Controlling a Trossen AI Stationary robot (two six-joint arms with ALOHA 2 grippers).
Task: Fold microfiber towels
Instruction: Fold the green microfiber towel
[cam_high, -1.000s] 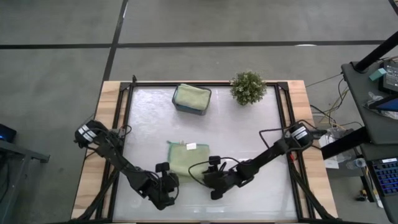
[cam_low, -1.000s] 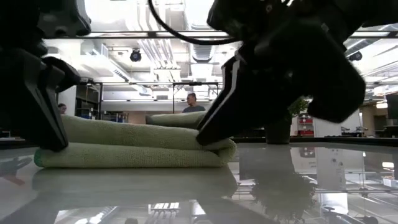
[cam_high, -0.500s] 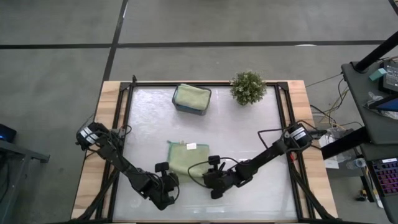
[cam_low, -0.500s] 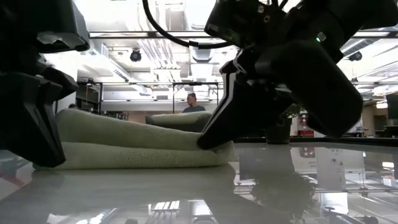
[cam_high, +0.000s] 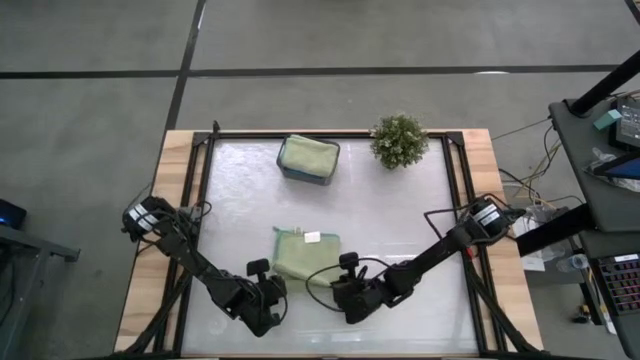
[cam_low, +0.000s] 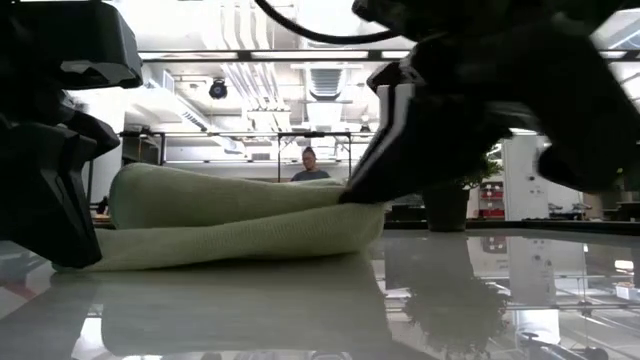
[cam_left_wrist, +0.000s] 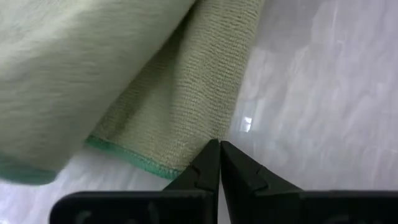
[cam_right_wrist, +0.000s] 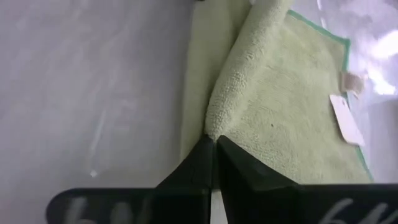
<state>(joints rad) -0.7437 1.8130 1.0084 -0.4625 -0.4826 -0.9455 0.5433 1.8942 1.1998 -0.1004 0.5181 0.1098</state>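
At the counter's (cam_high: 440, 290) six o'clock edge, the left hand (cam_high: 268, 300) stays pinched on the sage towel's (cam_high: 303, 252) seven o'clock corner. The right hand (cam_high: 345, 296) has just clamped the five o'clock corner and lifted — the next fold is starting.

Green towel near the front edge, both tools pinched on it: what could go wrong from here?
1. The right tool grips only the edge of a raised fold of the green towel; it may slip out when pulled.
2. The left tool pinches just the corner hem, so layers could separate.
3. The white tag faces up and may end up showing after folding.
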